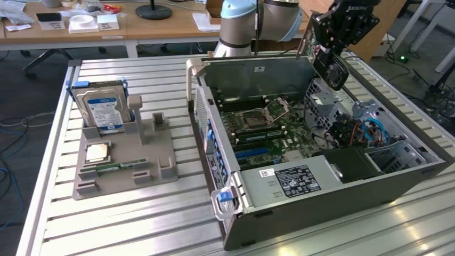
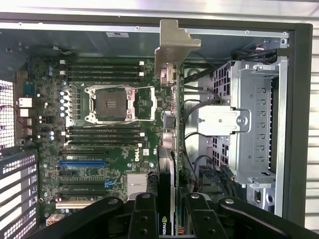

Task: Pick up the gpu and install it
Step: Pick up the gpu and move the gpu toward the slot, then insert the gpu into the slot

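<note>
My gripper (image 1: 331,49) is clamped on the gpu (image 1: 335,72) and holds it in the air over the open computer case (image 1: 320,197), at the case's far corner on the exterior view's right. The card stands on its edge, with the round fan turned to the exterior view's left. In the wrist view its silver bracket (image 2: 172,47) points away from my fingers (image 2: 143,214), and the motherboard (image 2: 99,149) lies below it. 1 hard drive (image 1: 105,109) stands in a grey holder (image 1: 128,170) on the worktop (image 1: 142,229).

We see the pc case (image 1: 320,202) on the table (image 1: 142,234), exterior view's right. The tray (image 1: 160,160) sits apart to its left, w/ hard drive (image 1: 105,109) upright at the far end. The gpu (image 1: 334,68) hangs in the gripper (image 2: 169,199) above the case, motherboard (image 1: 263,133) inside below.
</note>
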### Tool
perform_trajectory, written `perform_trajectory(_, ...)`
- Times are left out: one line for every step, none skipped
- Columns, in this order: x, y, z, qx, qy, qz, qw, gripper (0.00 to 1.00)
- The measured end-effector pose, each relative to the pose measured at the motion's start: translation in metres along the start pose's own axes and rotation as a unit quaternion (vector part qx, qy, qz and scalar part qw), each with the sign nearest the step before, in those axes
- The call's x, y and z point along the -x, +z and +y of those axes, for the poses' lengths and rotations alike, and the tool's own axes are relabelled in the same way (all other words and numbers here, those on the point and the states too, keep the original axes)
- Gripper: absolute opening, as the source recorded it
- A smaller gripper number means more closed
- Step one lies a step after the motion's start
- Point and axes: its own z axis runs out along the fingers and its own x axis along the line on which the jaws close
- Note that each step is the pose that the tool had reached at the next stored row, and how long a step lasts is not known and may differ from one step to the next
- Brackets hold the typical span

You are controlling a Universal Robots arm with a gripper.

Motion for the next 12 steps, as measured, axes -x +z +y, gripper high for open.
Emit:
perform_trajectory(0.0000, 0.0000, 0.0000, 0.0000, 0.000, 0.0000, 1.0000, 0.26)
perform_trajectory(0.0000, 0.0000, 0.0000, 0.0000, 0.000, 0.0000, 1.0000, 0.26)
perform_trajectory(0.0000, 0.0000, 0.0000, 0.0000, 0.000, 0.0000, 1.0000, 0.26)
perform_trajectory(0.0000, 0.0000, -0.0001, 0.0000, 0.000, 0.0000, 1.0000, 0.26)
perform_trajectory(0.0000, 0.0000, -0.0005, 0.0000, 0.000, 0.0000, 1.0000, 0.26)
perform_trajectory(0.0000, -0.0001, -0.0008, 0.0000, 0.000, 0.0000, 1.0000, 0.26)
perform_trajectory(0.0000, -0.0001, -0.0012, 0.0000, 0.000, 0.0000, 1.0000, 0.26)
perform_trajectory(0.0000, -0.0001, -0.0013, 0.0000, 0.000, 0.0000, 1.0000, 0.26)
perform_trajectory(0.0000, -0.0001, -0.0014, 0.0000, 0.000, 0.0000, 1.0000, 0.26)
perform_trajectory(0.0000, -0.0001, -0.0014, 0.0000, 0.000, 0.0000, 1.0000, 0.26)
perform_trajectory(0.0000, -0.0001, -0.0014, 0.0000, 0.000, 0.0000, 1.0000, 0.26)
perform_trajectory(0.0000, -0.0001, -0.0014, 0.0000, 0.000, 0.0000, 1.0000, 0.26)
